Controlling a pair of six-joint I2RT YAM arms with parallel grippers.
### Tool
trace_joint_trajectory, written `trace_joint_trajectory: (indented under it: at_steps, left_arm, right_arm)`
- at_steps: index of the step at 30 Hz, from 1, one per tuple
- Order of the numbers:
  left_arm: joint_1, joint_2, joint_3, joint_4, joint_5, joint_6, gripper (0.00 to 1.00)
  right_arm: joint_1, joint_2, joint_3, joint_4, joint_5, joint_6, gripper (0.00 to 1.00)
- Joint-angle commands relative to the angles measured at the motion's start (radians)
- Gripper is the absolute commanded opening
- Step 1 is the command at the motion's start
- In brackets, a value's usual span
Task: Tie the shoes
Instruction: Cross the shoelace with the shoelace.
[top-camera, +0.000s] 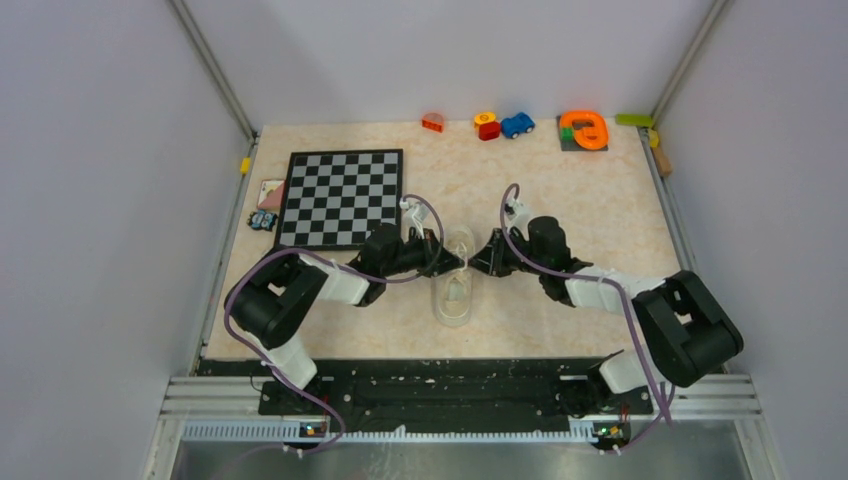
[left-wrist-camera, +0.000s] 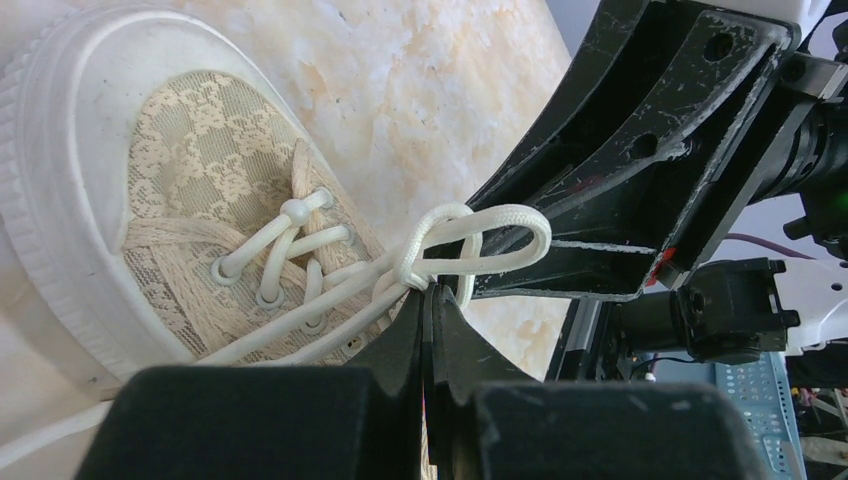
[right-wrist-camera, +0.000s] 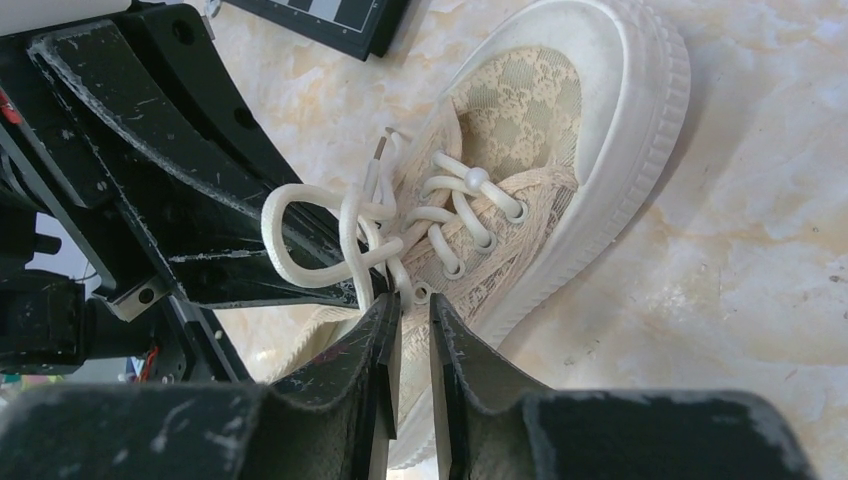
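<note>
- Marbled worktop (top-camera: 560, 200); our wrist views cut off the sneaker (top-camera: 452, 305) heel.
- Sneaker central, long axis near-far, toe far.
- Left gripper (left-wrist-camera: 431, 292) pinches laces (left-wrist-camera: 500, 226).
- Right gripper (right-wrist-camera: 414, 303) narrow; we cannot tell its hold.

Loses the sneaker (right-wrist-camera: 560, 150) heel behind the right gripper (right-wrist-camera: 413, 305) at six o'clock in the right wrist view; crops the chessboard (right-wrist-camera: 330, 15) at twelve. From above, cannot resolve the laces (right-wrist-camera: 362, 228).

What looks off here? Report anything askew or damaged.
The sneaker is untied: its laces form one loose loop pinched by the left gripper, with a free end sticking out. No spills show.
</note>
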Motion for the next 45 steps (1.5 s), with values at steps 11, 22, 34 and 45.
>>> trace_joint_trajectory:
  at_steps: [11, 22, 34, 45]
  left_arm:
    - [0.008, 0.022, 0.031, 0.028, 0.031, -0.019, 0.0]
    - [0.014, 0.033, 0.028, 0.068, 0.048, -0.048, 0.0]
    - [0.022, 0.04, 0.012, 0.11, 0.058, -0.064, 0.0]
    - [0.023, 0.017, 0.008, 0.069, 0.051, -0.04, 0.08]
  right_arm:
    - [0.016, 0.033, 0.039, 0.088, -0.069, -0.028, 0.23]
    - [0.016, 0.077, 0.028, 0.167, -0.112, 0.016, 0.23]
    - [0.009, 0.094, 0.021, 0.198, -0.121, 0.049, 0.0]
    - [0.004, -0.016, 0.043, -0.027, 0.035, -0.027, 0.0]
